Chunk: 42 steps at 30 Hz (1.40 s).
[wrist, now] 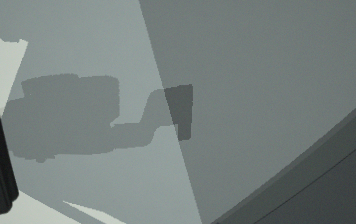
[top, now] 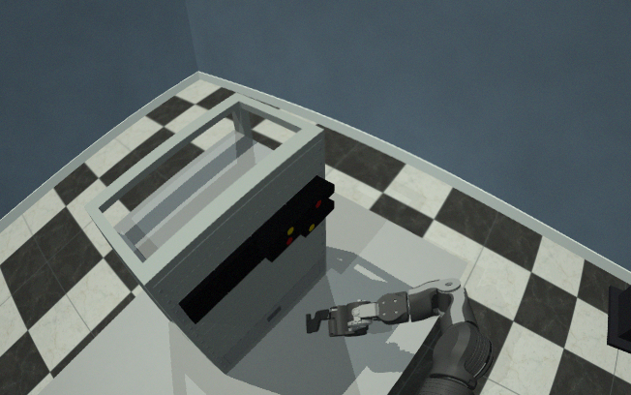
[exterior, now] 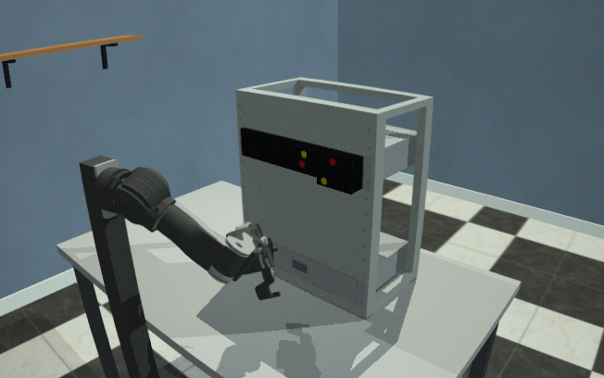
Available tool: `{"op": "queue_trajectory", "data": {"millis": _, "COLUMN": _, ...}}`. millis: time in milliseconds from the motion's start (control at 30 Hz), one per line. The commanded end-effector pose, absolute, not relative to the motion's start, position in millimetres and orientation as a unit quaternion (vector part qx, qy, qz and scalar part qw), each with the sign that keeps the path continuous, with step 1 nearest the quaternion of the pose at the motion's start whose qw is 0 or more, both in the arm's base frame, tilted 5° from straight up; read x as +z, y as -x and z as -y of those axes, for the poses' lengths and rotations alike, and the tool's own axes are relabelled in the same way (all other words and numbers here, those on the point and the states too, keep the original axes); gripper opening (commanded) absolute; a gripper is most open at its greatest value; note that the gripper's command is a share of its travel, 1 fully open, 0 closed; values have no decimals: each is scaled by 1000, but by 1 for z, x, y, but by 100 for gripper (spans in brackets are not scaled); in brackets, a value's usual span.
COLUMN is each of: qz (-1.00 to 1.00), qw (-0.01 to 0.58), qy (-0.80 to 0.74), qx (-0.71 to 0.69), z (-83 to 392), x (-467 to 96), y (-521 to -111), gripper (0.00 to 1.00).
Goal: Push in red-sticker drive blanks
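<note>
The grey rack (top: 232,194) (exterior: 301,222) stands on the table (top: 411,252) (exterior: 440,296). A black chassis strip (top: 218,286) (exterior: 264,145) runs across its upper front. Four blanks stand out at the strip's right part. Two carry red stickers (top: 318,203) (top: 289,240) (exterior: 332,161) (exterior: 302,164). Two carry yellow stickers (top: 290,230) (top: 312,227) (exterior: 304,154) (exterior: 323,181). My gripper (top: 316,320) (exterior: 270,269) is open and empty. It is low over the table, in front of the rack's lower panel and well below the blanks. The wrist view shows only table, the gripper's shadow (wrist: 100,117) and the rack's base (wrist: 310,190).
The arm's dark mounting post (exterior: 106,241) stands at the table's left front. A wooden wall shelf (exterior: 69,44) hangs high on the left. A dark block (top: 619,319) sits on the floor at the far right. Checkered floor surrounds the table.
</note>
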State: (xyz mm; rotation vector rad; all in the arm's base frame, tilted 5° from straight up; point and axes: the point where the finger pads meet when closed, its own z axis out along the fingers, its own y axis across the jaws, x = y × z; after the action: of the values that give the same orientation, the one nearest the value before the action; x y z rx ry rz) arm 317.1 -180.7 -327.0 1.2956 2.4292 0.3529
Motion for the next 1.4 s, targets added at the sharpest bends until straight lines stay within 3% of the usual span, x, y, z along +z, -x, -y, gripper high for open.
{"op": "queue_trajectory", "data": {"millis": 0, "qz": -846, "qw": 197, "qy": -472, "qx": 151, "z": 179, "x": -317, "y": -324, "gripper": 100}}
{"op": "queue_trajectory", "data": {"millis": 633, "qz": -682, "qw": 327, "qy": -557, "qx": 343, "z": 196, "x": -205, "y": -349, "gripper": 100}}
{"op": "queue_trajectory", "data": {"millis": 1367, "qz": -511, "qw": 461, "qy": -569, "qx": 451, "z": 240, "x": -91, "y": -330, "gripper": 100}}
